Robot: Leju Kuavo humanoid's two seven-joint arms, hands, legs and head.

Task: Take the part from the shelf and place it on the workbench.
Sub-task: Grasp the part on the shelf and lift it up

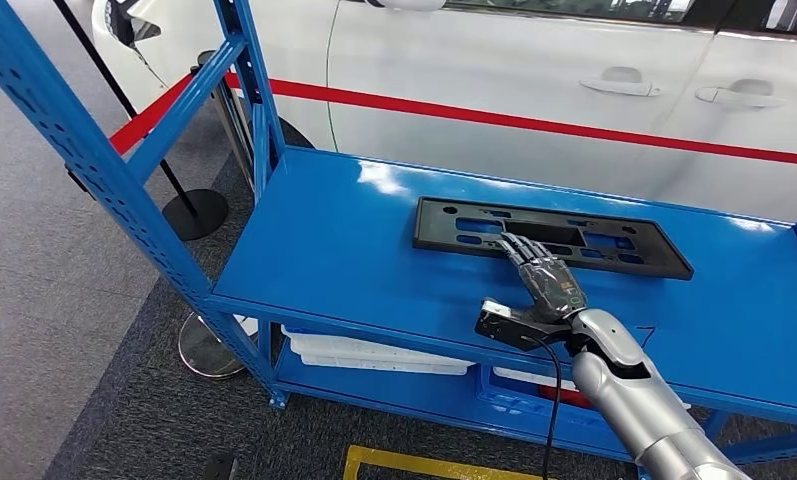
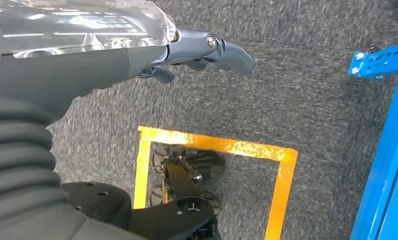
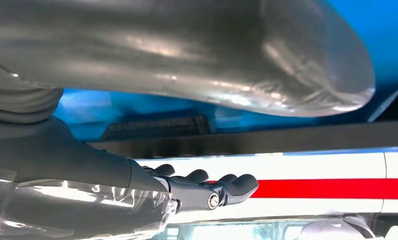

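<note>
The step in hand appears to be the reach for the pick-up. The black plastic part (image 1: 551,236), a flat slotted plate, lies flat on the top level of the blue shelf (image 1: 354,250), toward its far side, near the white car (image 1: 534,70) with the red stripe behind. The right hand (image 1: 544,272) is stretched out over the near edge of the part, fingers straight and together, their tips on or just above it; nothing is grasped. The left hand (image 2: 206,52) hangs over the grey carpet (image 2: 296,100) beside a yellow floor marking (image 2: 211,145), fingers loosely extended, holding nothing.

In my judgement the next move calls for getting fingers under the near edge, since the plate lies flush.

No brand, label or writing can be read.
</note>
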